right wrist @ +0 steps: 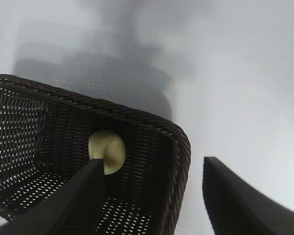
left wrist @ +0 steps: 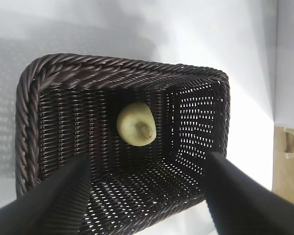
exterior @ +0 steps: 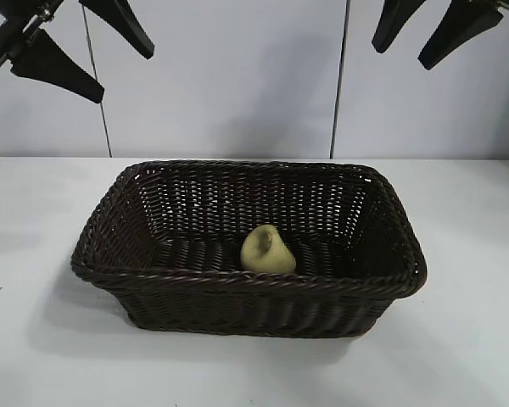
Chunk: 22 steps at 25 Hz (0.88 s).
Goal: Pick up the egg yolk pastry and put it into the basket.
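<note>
Both arms ran off the top of the exterior view; only the dark fingers of the left gripper (exterior: 85, 55) and right gripper (exterior: 428, 34) showed. The basket (exterior: 237, 278) hid the underside of the egg yolk pastry (exterior: 268, 251) behind its near rim. One right finger (right wrist: 83, 196) covered the pastry's lower edge.

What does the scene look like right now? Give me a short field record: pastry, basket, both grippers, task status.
pastry: egg yolk pastry lies tilted on the basket floor, near the front wall, nothing gripping it
basket: dark woven wicker basket, upright on the white table
left gripper: left gripper raised above the basket's left side, open, empty
right gripper: right gripper raised above the basket's right side, open, empty
task status: pastry is inside the basket
</note>
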Motion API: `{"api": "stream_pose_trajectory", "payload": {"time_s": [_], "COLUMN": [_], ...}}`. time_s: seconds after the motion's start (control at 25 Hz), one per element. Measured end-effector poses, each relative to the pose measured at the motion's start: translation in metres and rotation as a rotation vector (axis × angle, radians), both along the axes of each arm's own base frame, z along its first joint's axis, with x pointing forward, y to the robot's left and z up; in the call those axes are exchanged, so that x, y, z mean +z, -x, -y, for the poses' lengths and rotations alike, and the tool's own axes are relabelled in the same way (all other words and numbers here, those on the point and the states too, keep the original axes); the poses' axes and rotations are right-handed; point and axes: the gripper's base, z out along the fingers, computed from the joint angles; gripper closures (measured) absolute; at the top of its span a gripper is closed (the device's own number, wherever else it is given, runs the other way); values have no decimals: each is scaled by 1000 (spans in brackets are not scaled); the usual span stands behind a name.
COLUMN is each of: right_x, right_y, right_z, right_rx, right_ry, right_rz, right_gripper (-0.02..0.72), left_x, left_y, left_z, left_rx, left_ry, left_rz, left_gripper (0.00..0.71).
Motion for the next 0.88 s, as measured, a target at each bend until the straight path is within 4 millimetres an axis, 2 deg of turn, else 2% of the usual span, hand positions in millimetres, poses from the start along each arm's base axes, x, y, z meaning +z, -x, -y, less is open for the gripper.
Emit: {"api": "stream_pose_trajectory", "payload": {"time_s": [0.24,0.52,0.88], "right_x": [-3,-24,-25], "right_y": [1,5,6], "right_z": [0,1,1], "right_rx": [0,3,3], "right_ry": [1,11,12], "right_rz": [-10,-83,-86], "right_gripper": [272,272,272], "left_x": [0,0,0], "left_y": [0,0,0], "left_z": [0,0,0], "left_rx": [0,0,0], "left_ry": [0,0,0], "left_rz": [0,0,0], "left_gripper": [231,231,231]}}
